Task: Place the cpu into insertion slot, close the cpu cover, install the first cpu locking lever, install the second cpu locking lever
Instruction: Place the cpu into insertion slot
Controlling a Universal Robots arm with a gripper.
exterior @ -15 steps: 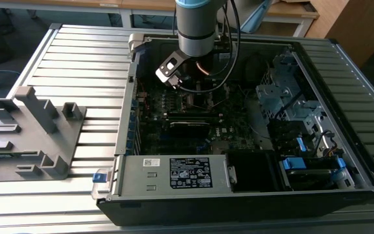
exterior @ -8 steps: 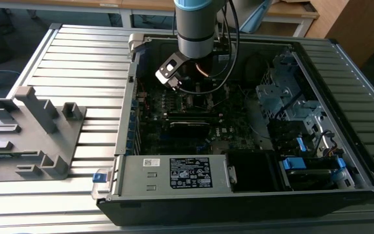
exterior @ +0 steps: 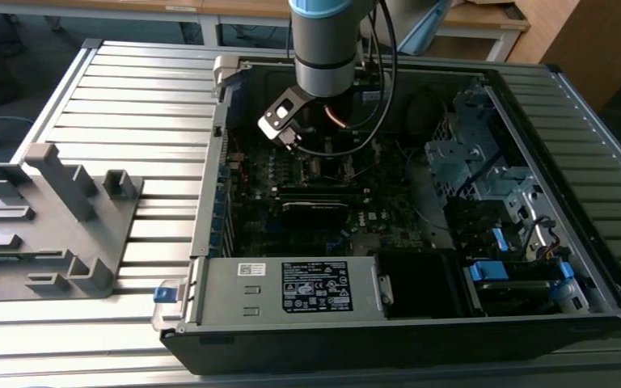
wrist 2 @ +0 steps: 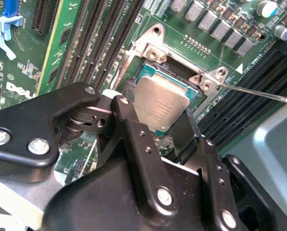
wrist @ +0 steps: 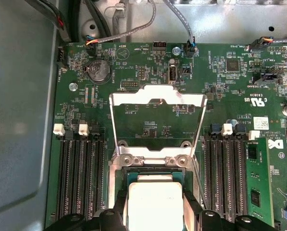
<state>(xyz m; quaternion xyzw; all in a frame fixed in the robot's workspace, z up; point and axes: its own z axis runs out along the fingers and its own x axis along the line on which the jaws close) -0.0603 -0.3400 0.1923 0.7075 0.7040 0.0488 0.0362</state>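
Note:
The cpu, a flat silvery square, sits between my gripper's two black fingers, which are shut on its opposite edges. It hangs right over the insertion slot on the green motherboard, slightly tilted; whether it rests in it I cannot tell. In the first wrist view the cpu is again in the gripper. The cpu cover, a silvery frame with an open window, is swung open and stands up at an angle above the board beyond the slot. A thin locking lever juts out beside the slot.
The arm reaches down into an open computer case on a slatted table. Rows of black memory slots flank the socket on both sides. A grey plastic fixture stands at the exterior view's left.

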